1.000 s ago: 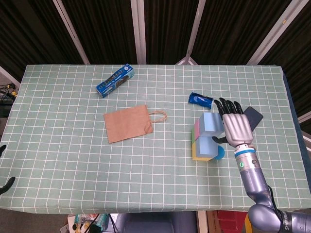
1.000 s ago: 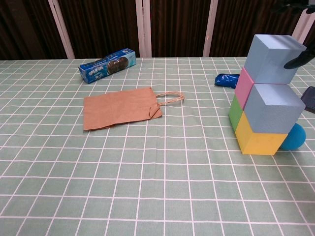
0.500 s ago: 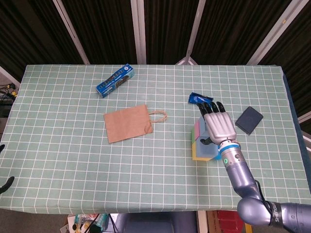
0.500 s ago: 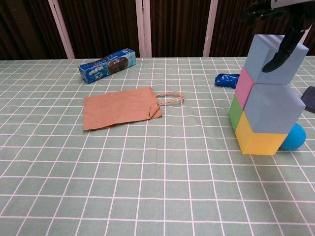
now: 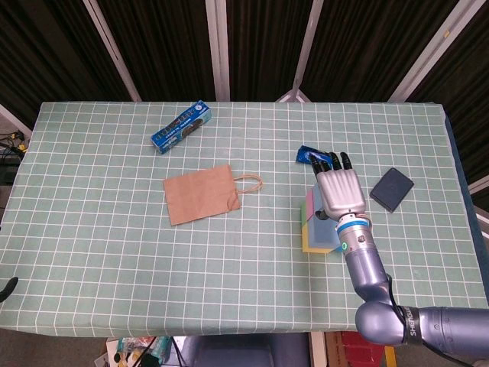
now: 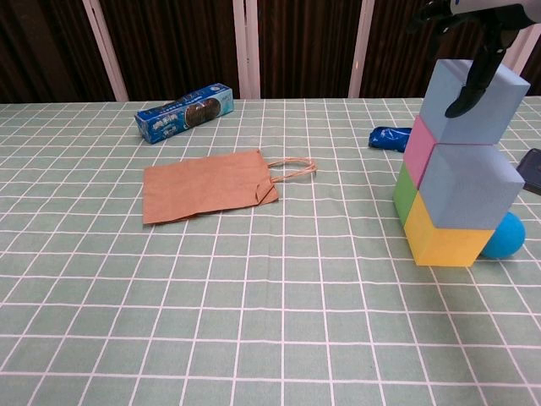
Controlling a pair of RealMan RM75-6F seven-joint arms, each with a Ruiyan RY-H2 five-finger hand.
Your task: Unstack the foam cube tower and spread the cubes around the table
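Observation:
The foam cube tower (image 6: 456, 169) stands on the right side of the table. Its top is a light blue cube (image 6: 482, 106); under it come a pink cube (image 6: 417, 150) and a second blue cube (image 6: 469, 190), then a green cube (image 6: 405, 193) and a yellow cube (image 6: 448, 241). My right hand (image 5: 338, 189) lies flat over the top cube with its fingers stretched out. In the chest view its thumb (image 6: 470, 83) hangs down against that cube's front face. Only a dark sliver of my left hand (image 5: 8, 285) shows at the left edge.
A blue ball (image 6: 508, 236) rests against the tower's right base. A dark flat case (image 5: 391, 189) lies right of the tower and a blue packet (image 5: 308, 155) behind it. A brown paper bag (image 5: 201, 193) and a blue cookie box (image 5: 181, 127) lie centre-left.
My right hand has moved left from beside the tower to above its top cube, and the thumb has come onto the cube's front face. The cubes have not moved.

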